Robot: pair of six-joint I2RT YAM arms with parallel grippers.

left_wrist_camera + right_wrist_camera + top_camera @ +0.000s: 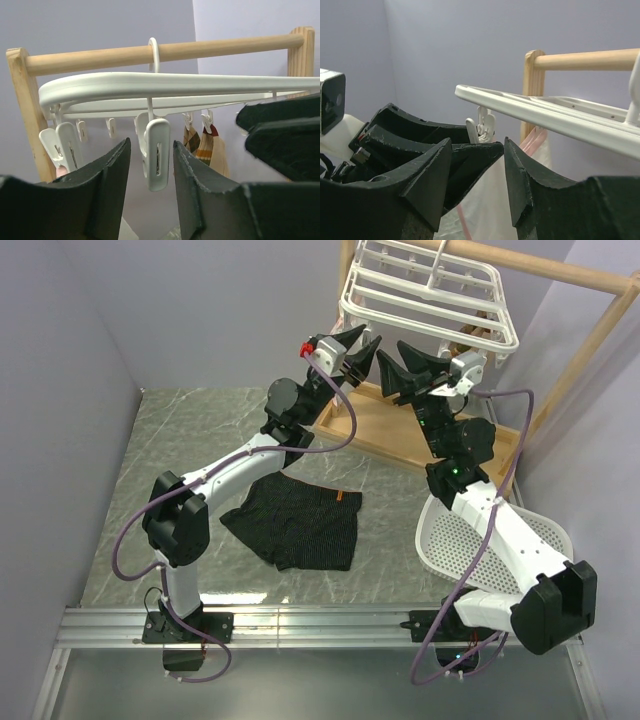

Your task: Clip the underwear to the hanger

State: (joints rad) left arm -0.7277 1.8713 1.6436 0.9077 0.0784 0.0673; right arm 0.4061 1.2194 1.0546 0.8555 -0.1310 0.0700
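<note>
The basket [443, 542] is seen nearest the bases, on the table [200, 440] beside the right arm. The underwear [297, 523] is laid flat on the table between the two arms, nearer the left one, and is not clipped. Farther back, both grippers are raised close together under the near edge of the hanger [430, 290]. The left gripper [151, 145] is spread apart with nothing grasped. A clip [156, 160] is seen hanging in line with the gap between its fingers, though contact cannot be judged. The right gripper [477, 144] is likewise released and empty. The hanger is hung by its hook [154, 52] from the wooden rod [100, 56]. A brown striped item [202, 147] is clipped farther along.
</note>
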